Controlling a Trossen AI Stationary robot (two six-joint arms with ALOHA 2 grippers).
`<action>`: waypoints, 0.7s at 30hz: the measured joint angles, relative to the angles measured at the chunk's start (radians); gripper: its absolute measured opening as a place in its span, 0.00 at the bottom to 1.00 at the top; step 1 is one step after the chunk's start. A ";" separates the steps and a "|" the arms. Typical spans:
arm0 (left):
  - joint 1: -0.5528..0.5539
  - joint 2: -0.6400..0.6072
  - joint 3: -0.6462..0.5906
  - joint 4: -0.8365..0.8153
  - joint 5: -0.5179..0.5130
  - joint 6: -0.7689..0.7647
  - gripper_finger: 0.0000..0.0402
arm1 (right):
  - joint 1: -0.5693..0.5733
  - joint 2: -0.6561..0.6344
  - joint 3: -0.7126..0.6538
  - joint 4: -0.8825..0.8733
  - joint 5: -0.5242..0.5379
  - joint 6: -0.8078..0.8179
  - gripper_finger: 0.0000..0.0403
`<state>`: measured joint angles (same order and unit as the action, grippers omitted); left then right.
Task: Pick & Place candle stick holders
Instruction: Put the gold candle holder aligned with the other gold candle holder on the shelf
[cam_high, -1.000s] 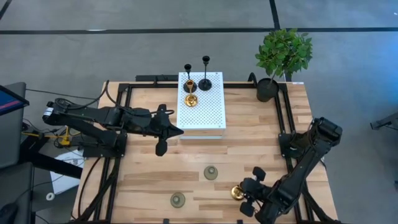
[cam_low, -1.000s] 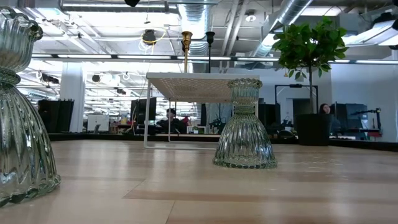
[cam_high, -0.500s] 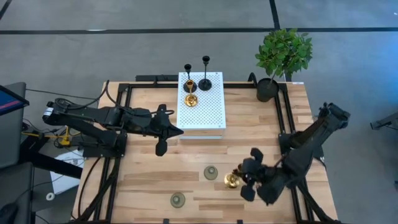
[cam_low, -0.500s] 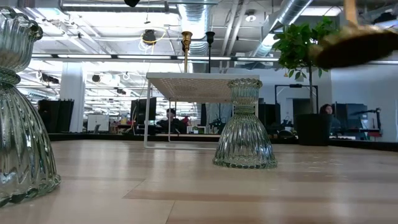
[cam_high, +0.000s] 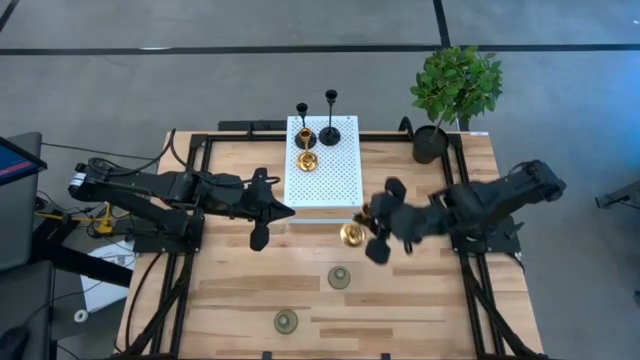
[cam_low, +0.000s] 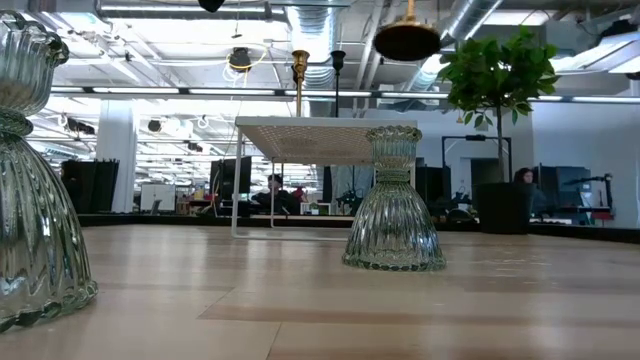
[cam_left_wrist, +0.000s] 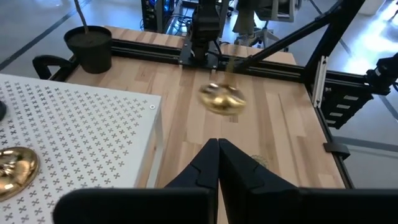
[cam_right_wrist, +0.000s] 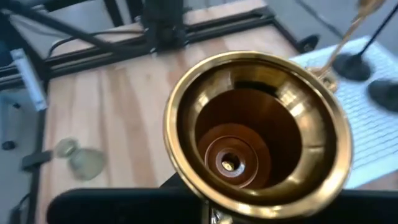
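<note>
Right gripper (cam_high: 372, 232) clamps gold holder (cam_high: 351, 234) beside white stand (cam_high: 323, 165); left gripper (cam_high: 270, 213) closed — empty.

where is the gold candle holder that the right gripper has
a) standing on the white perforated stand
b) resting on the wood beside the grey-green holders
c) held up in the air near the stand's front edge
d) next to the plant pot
c: the right gripper is shut on the gold holder, which hangs above the table just off the white stand, its base well above the tabletop in the low view.

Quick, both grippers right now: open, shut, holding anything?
Left gripper: shut, empty, hovering beside the white stand.
Right gripper: shut on a gold candle stick holder, carried above the table near the stand.
</note>
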<state>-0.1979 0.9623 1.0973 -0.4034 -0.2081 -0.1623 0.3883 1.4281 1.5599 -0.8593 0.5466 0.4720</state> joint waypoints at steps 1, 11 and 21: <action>0.000 0.000 0.000 0.000 0.000 -0.002 0.01 | -0.025 0.000 0.014 0.001 -0.003 -0.027 0.03; 0.000 0.000 0.000 0.000 0.000 -0.002 0.01 | -0.291 0.000 0.057 0.093 -0.140 -0.191 0.03; 0.009 0.000 0.000 0.001 -0.050 0.001 0.02 | -0.497 0.069 0.060 0.129 -0.301 -0.299 0.03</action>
<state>-0.1886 0.9619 1.0973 -0.4026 -0.2580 -0.1616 -0.1090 1.4974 1.6194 -0.7307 0.2454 0.1730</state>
